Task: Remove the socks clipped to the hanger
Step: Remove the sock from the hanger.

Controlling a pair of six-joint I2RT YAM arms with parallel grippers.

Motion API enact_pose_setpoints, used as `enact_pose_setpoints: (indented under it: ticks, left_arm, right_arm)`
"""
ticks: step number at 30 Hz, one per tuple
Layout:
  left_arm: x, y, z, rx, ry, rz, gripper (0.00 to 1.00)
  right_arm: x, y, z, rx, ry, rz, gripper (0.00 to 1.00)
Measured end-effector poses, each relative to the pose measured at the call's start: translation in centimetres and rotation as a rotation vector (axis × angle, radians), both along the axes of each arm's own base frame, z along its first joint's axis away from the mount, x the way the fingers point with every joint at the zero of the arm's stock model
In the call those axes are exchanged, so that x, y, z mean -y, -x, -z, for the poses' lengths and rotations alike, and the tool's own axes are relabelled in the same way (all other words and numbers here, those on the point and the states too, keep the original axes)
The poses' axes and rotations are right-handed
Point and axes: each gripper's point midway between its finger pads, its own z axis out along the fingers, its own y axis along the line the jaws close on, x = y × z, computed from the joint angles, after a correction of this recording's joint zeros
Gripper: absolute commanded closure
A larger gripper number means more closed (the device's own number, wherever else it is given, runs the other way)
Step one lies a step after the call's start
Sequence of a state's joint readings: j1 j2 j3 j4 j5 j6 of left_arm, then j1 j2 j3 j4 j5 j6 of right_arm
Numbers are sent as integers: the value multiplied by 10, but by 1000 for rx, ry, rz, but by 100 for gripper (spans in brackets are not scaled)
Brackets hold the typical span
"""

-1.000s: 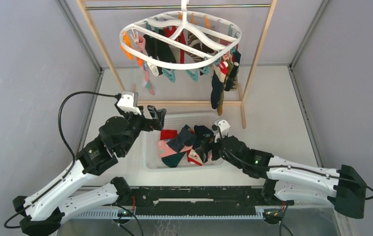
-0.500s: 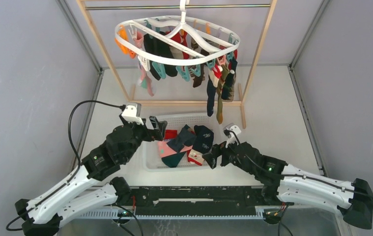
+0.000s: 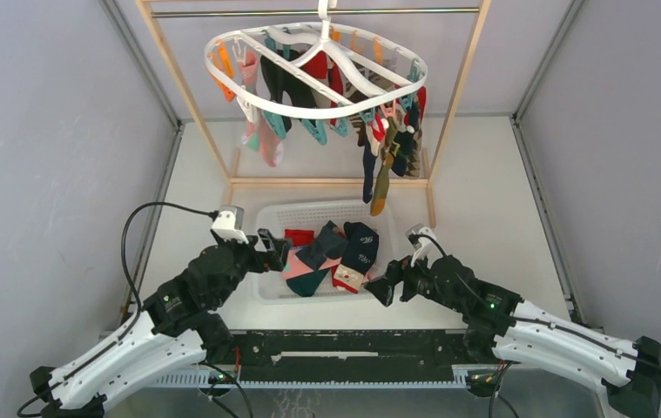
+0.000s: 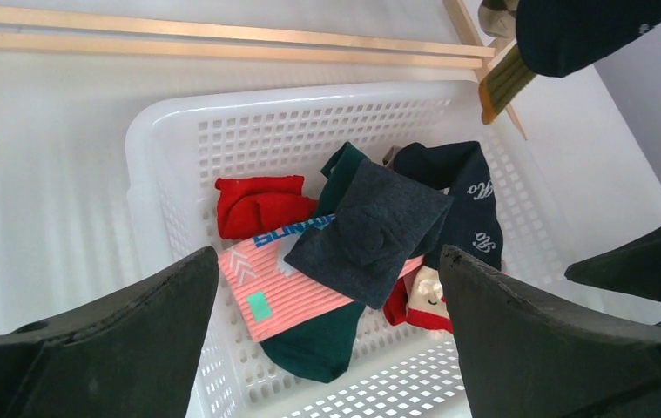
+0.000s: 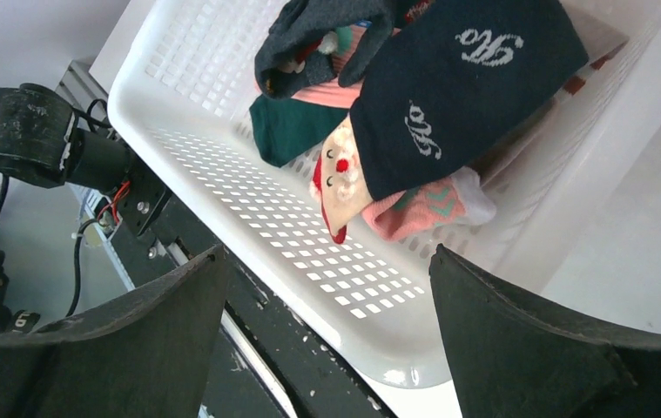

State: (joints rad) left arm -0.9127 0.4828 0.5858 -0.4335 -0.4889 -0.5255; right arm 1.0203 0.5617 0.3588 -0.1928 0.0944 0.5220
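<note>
The white oval hanger [image 3: 324,35] hangs by its hook from the rod at the top. Clipped socks dangle from it: a pink one [image 3: 267,144] at the left and a dark cluster [image 3: 385,144] at the right. More socks [image 3: 331,257] lie loose in the white basket [image 3: 266,296] below. My left gripper [image 3: 276,250] is open over the basket's left side, holding nothing; its view looks down on the grey sock [image 4: 370,231] between the jaws of the left gripper [image 4: 328,254]. My right gripper [image 3: 387,283] is open at the basket's front right corner. In its own view the right gripper [image 5: 327,254] is empty and the navy sock [image 5: 457,83] lies further in.
A wooden rack frame [image 3: 327,182] stands behind the basket, with slanted posts [image 3: 457,96] on both sides of the hanger. Grey walls close in left and right. A black rail [image 3: 353,344] runs along the near table edge. An olive sock tip [image 4: 505,83] hangs above the basket's far right corner.
My right gripper has pulled back out of the basket toward its front right corner. The left arm has drawn back and lowered. The hanger and its socks have swung.
</note>
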Motion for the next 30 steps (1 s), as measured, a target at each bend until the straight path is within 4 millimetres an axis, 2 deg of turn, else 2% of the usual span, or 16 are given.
enact_pose_setpoints:
  ticks: [6, 14, 24, 30]
  left_arm:
    - [2, 4, 2, -16, 37, 10, 0]
    - [5, 6, 2, -21, 46, 22, 0]
    - [-3, 13, -13, 24, 103, 26, 0]
    - [-6, 16, -17, 37, 122, 29, 0]
  right_arm:
    - [6, 8, 6, -38, -36, 2, 8]
    - [10, 11, 4, -51, -95, 20, 8]
    - [0, 1, 7, -56, -92, 38, 8]
    - [0, -8, 9, -38, -76, 67, 15]
